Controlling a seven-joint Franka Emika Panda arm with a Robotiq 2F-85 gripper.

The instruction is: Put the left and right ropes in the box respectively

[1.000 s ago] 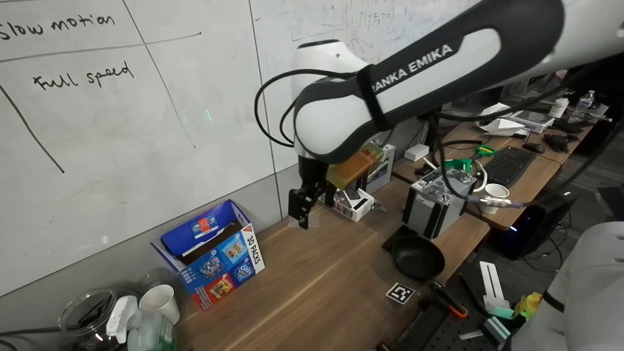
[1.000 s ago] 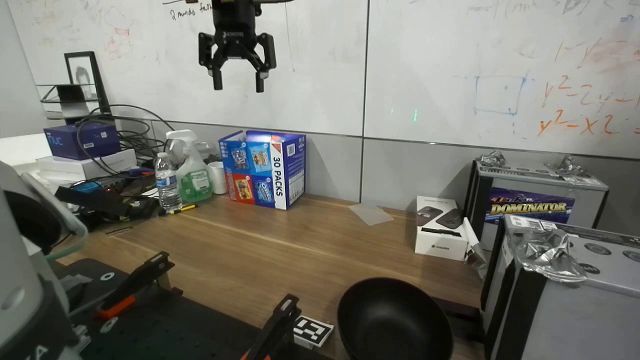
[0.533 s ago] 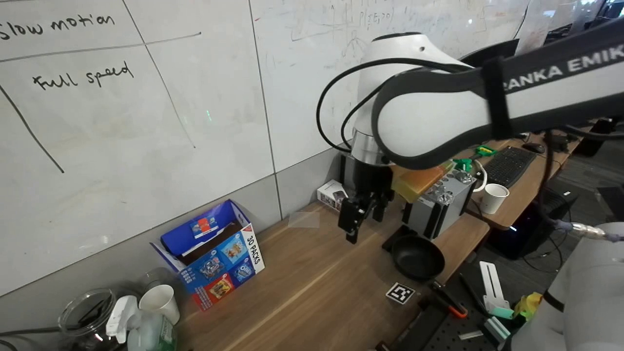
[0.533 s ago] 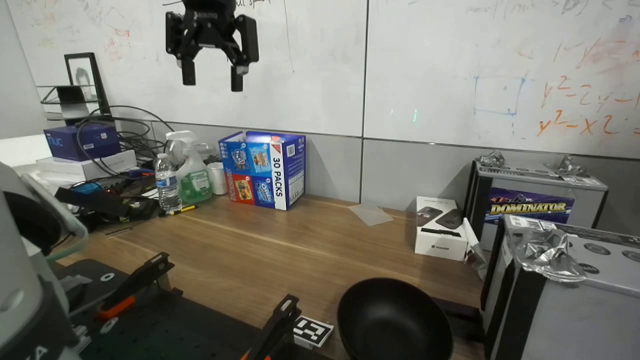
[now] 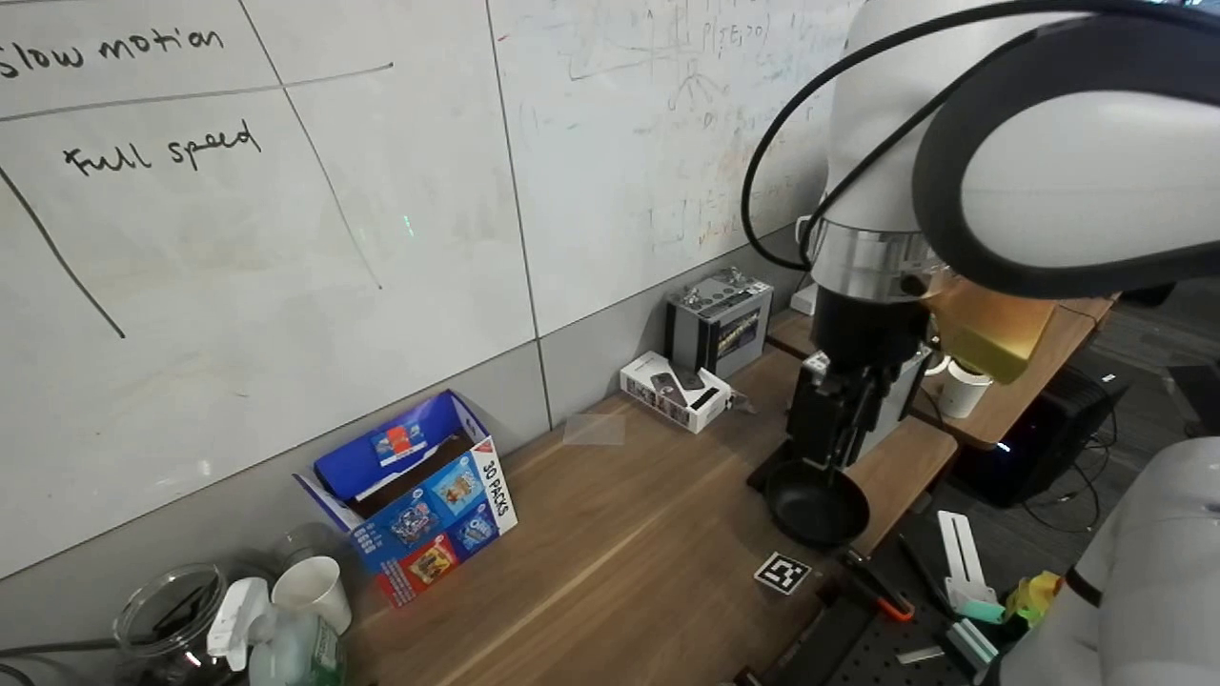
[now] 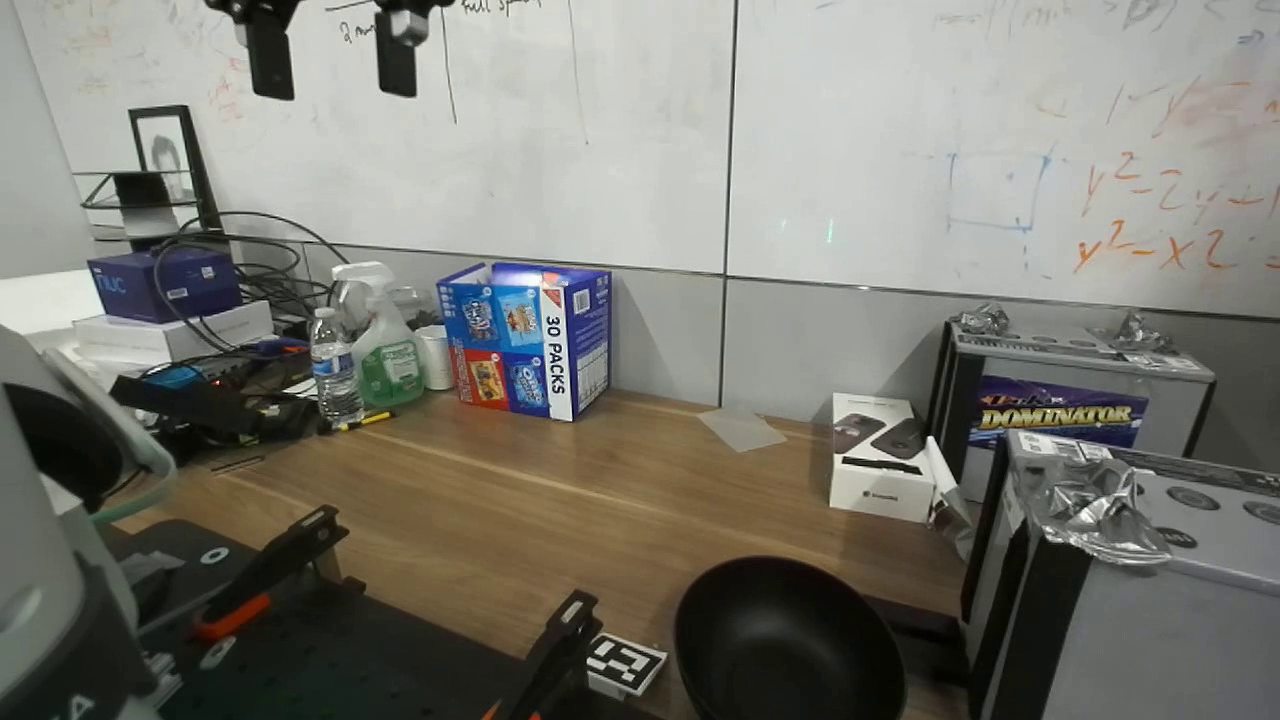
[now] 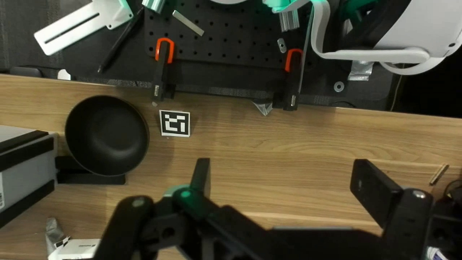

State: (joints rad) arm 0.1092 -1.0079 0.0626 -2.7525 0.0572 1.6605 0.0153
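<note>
the jaws hang well above the desk (image 7: 274,144), spread wide with nothing between them and pointing down; the black pan (image 7: 108,135) sits at the left of the wrist view.

the blue snack box (image 5: 424,519), marked "30 packs", is the only task thing in sight. it stands across the desk by the wall (image 6: 665,335), open at the top, beside the paper cup (image 5: 315,591), with the green spray bottle (image 6: 390,365) just past that.

from the jaws, the box lies outward toward the wall and off to the side away from the pan, well apart and lower. it can't be made out in the wrist view. the longer side of its opening looks to run roughly along the wall, and the jaws are spread in much the same line, so reaching it should ask for travel more than twist.

neither rope shows in any view. most of the box's inside is hidden, so i can't tell whether the ropes lie there. if they do, the task is probably finished; if not, a rope must be found first, since the jaws have nothing to carry.
</note>
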